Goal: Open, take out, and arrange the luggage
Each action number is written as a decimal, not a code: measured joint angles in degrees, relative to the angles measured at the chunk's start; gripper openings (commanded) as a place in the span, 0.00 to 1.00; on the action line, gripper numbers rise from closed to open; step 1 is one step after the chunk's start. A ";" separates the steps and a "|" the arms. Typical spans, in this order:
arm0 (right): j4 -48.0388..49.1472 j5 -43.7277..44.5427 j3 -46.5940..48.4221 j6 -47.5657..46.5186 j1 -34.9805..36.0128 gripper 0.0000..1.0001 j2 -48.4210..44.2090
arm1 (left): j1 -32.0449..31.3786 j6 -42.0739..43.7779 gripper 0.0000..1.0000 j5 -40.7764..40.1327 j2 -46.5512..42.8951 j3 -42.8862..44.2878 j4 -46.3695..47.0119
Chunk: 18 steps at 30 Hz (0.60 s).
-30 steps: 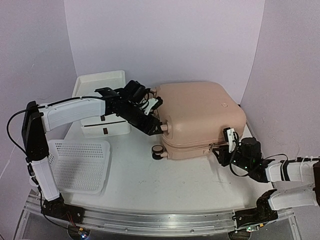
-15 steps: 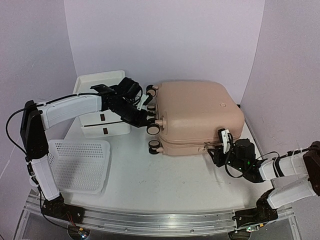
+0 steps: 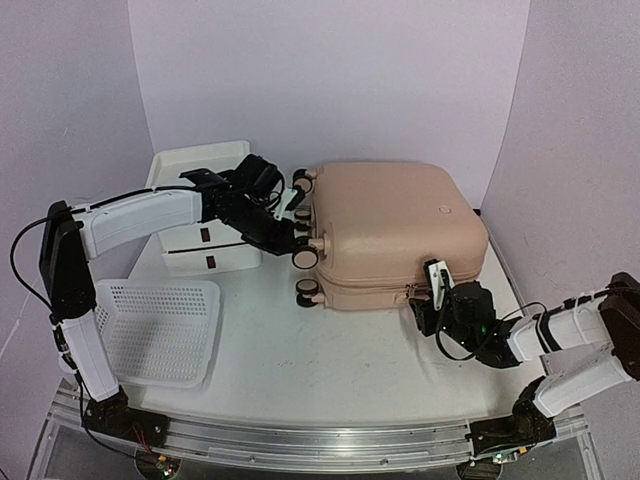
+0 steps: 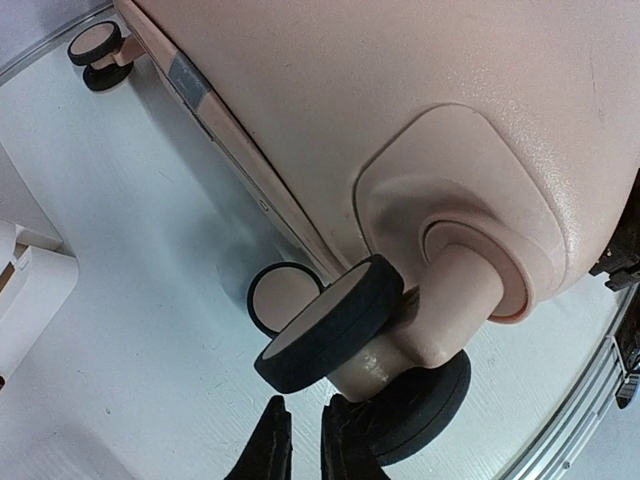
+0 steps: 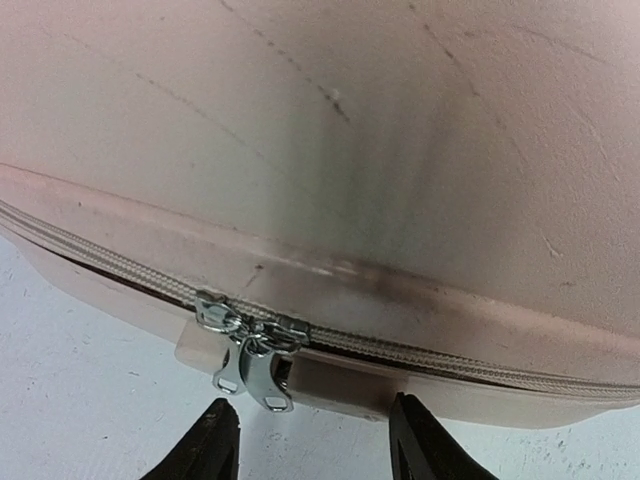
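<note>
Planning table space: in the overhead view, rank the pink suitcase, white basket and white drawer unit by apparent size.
1. Pink suitcase, clearly largest.
2-3. White basket and white drawer unit look alike; the left arm hides part of the unit, so unranked.

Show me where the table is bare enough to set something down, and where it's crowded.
Widest bare patch: front-middle table, bordered by the perforated basket on the left, the pink suitcase behind and the right gripper at its zipper. Crowded: the gap between the drawer unit and the suitcase's wheels, filled by the left gripper.
</note>
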 measured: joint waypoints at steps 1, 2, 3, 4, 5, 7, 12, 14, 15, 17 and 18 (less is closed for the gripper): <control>-0.35 0.68 0.37 -0.13 0.50 0.54 0.15 | 0.00 0.02 0.17 0.00 -0.22 -0.22 0.09; -0.87 1.53 0.87 -0.35 1.11 0.54 0.24 | 0.00 0.00 0.19 0.02 -0.48 -0.48 0.28; -1.22 2.40 1.36 -0.59 1.79 0.55 0.33 | 0.07 0.00 0.20 0.07 -0.83 -0.85 0.42; -1.44 2.89 1.92 -0.85 2.47 0.55 0.35 | 0.07 0.00 0.22 0.11 -1.18 -1.11 0.42; -1.49 3.19 2.73 -1.09 3.17 0.55 0.39 | 0.07 0.02 0.23 0.11 -1.62 -1.44 0.50; -1.62 4.31 4.42 -1.29 4.44 0.55 0.39 | 0.07 0.02 0.28 0.00 -2.54 -1.86 0.44; -6.73 8.63 8.13 -0.09 6.01 0.49 0.48 | 0.15 0.07 0.37 -0.02 -5.22 -2.95 0.44; -8.52 10.71 9.27 0.24 6.40 0.46 1.05 | 0.15 0.11 0.40 -0.04 -6.10 -3.26 0.63; -8.81 11.52 9.53 0.33 6.56 0.43 1.33 | 0.15 0.09 0.42 -0.02 -6.51 -3.48 0.52; -9.05 13.07 9.79 0.33 6.78 0.35 1.77 | 0.13 0.11 0.48 0.02 -7.28 -4.00 0.55; -9.18 13.68 9.79 0.24 6.82 0.30 1.79 | 0.15 0.13 0.52 0.09 -7.65 -4.26 0.52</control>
